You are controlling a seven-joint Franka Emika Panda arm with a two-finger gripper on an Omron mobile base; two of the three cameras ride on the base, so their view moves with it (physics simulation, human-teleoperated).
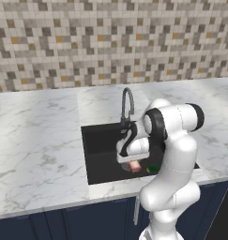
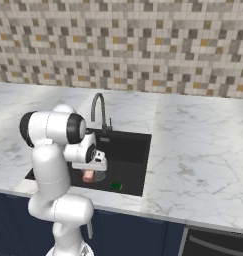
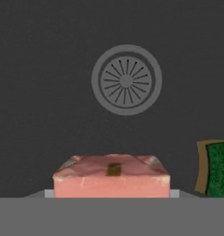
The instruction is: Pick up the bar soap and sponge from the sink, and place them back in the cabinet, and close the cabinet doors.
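Closest to the hand camera, the bar soap (image 3: 111,177) sits hard against the bottom of the frame, a pinkish-red block with pale worn corners and a small brown mark on its top face. Short grey tabs poke out at either end of it, and from both base cameras the soap hangs just under the gripper (image 1: 134,164), clear of the basin floor, so the jaws look closed on the soap's two ends. Getting this step right is, by my reading, a matter of a straight lift: bring the block up over the rim of the sink (image 1: 106,178) before swinging toward the cabinet, keep the squeeze even so a slick little bar cannot twist out, and steer wide of the faucet (image 1: 127,105) arching over the back edge.

Just beside the soap, to the right in the hand view, the sponge (image 3: 217,168) lies on the black sink floor, dark green with a yellowish border, apart from the soap and awaiting its own trip. Farther along the basin floor the round metal drain (image 3: 126,79) shows its spoked grille.

Beyond the sink stretch the white marble counter (image 2: 193,150) and a mosaic tile wall (image 2: 121,45). No brand, label or legible writing appears anywhere; the brown mark on the soap is too blurred to read.
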